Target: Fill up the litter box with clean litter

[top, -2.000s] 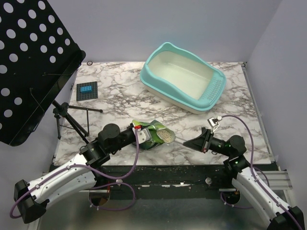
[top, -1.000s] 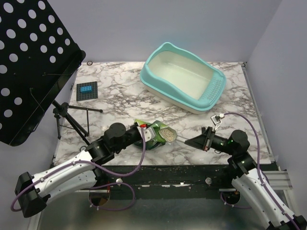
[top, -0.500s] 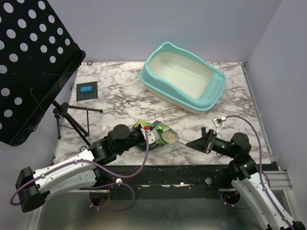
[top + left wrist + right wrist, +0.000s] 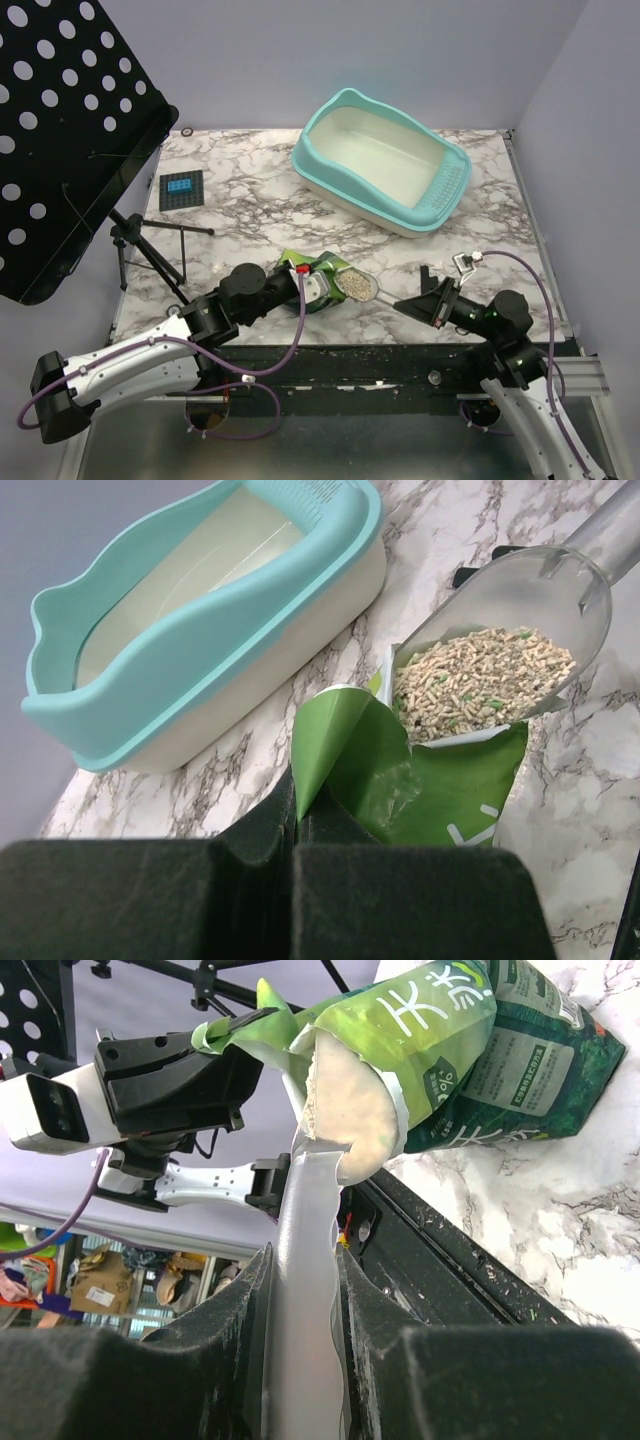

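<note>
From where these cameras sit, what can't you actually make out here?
- Every view: what the bag holds beyond the scooped litter. Its green wall and the scoop at its mouth hide that.
- Left wrist view: the scoop's handle end, cut off by the top right edge, and the near floor of the litter box, behind its own wall.
- Right wrist view: the litter box, wholly outside the frame.
- Top view: the black card, markings too small to read.

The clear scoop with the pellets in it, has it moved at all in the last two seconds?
Yes. The scoop has slid slightly to the right, backing out of the green bag, judged against the litter box, which has not shifted.
</note>
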Robot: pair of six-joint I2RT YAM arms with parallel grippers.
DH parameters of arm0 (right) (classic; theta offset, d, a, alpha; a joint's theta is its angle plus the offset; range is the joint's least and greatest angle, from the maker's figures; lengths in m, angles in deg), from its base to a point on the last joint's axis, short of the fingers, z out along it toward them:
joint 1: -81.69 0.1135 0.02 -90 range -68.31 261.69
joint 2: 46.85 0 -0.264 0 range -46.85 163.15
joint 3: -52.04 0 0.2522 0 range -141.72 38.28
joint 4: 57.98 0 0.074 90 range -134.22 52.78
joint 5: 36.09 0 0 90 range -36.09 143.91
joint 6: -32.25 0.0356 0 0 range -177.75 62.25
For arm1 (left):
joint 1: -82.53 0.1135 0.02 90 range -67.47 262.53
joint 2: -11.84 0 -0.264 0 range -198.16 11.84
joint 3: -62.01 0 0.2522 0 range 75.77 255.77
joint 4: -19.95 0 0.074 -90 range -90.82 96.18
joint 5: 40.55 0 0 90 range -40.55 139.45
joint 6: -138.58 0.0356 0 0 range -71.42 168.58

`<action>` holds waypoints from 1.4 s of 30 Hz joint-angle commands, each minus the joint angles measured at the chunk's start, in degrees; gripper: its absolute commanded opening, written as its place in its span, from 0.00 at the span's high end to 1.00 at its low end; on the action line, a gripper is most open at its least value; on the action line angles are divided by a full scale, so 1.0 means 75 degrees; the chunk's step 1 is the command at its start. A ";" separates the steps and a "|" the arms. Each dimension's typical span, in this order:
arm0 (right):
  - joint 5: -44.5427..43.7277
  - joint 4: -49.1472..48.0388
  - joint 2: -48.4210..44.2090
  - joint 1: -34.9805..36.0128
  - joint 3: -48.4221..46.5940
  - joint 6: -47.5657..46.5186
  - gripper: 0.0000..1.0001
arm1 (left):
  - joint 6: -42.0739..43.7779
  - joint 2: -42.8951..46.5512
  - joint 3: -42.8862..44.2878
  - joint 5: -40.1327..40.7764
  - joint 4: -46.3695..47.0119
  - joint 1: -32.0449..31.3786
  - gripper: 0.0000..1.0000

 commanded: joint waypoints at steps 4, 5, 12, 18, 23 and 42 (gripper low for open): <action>-0.0418 0.1350 -0.0842 -0.0013 -0.0320 0.0117 1.00 | -0.0156 0.0465 -0.0044 0.1251 -0.0028 -0.0011 1.00; -0.0453 0.1479 -0.0877 -0.0013 -0.0367 0.0117 1.00 | -0.0133 0.0559 -0.0068 0.1321 -0.0017 -0.0011 1.00; -0.0536 0.1692 -0.0983 -0.0013 -0.0403 0.0468 1.00 | -0.0110 0.1286 -0.0185 0.1545 0.0065 0.0001 1.00; -0.0103 0.1176 -0.0562 -0.0013 -0.0567 0.0902 1.00 | -0.0051 0.1439 -0.0185 0.1603 0.0019 0.0001 1.00; 0.0096 0.0767 0.0000 -0.0013 -0.0685 0.1182 1.00 | -0.0075 0.1615 -0.0173 0.1580 -0.0028 0.0001 1.00; 0.1022 -0.1156 0.2192 -0.0013 -0.1621 0.1664 1.00 | 0.0206 0.2013 -0.0138 0.2142 -0.0309 0.0001 1.00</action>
